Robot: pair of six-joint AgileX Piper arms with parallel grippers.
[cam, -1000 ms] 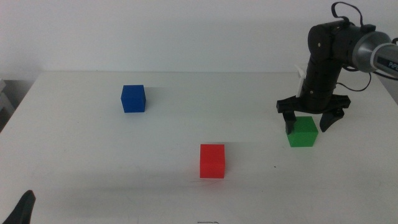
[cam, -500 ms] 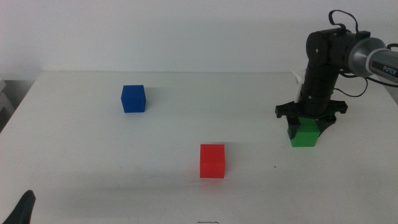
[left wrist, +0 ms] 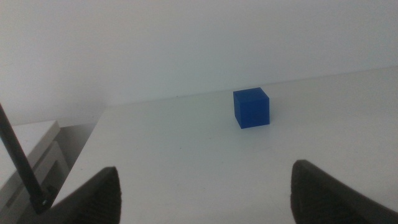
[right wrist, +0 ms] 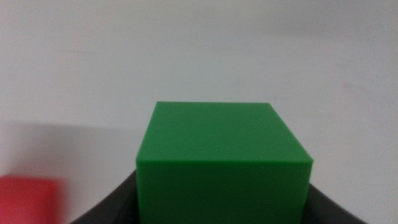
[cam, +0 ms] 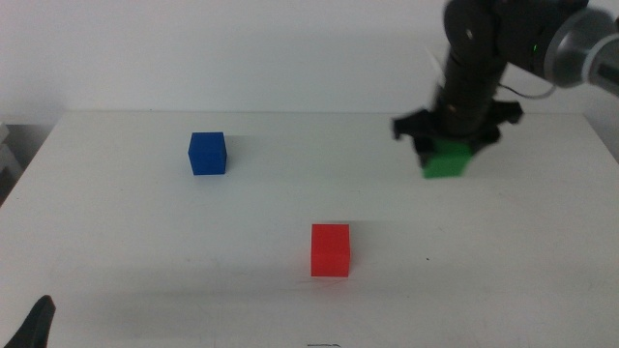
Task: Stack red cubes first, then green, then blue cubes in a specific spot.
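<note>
**Green cube lifted; red waits below**

Green and matte, the green cube point(cam: 447, 161) hangs above the table's point(cam: 116, 251) far right part, pinched between the jaws of the right gripper point(cam: 448, 145). In the right wrist view the cube point(right wrist: 222, 162) fills the space between the jaws, top face level. The red cube point(cam: 330, 249) sits near the middle, towards the near edge, well apart from the gripper. The blue cube point(cam: 207, 153) stands far left. The left gripper point(left wrist: 205, 186) waits at the near left, jaws spread wide and holding nothing, looking towards the blue cube.

The cubes look solid, stiff and light, I judge; plain flat faces should give a sure hold on two opposite sides, though smooth faces could slip if gripped off-centre.

Open white table lies all round the red cube, so there is free room to come over it. The right edge is close beside the arm; the blue cube sits nearer the far edge.
</note>
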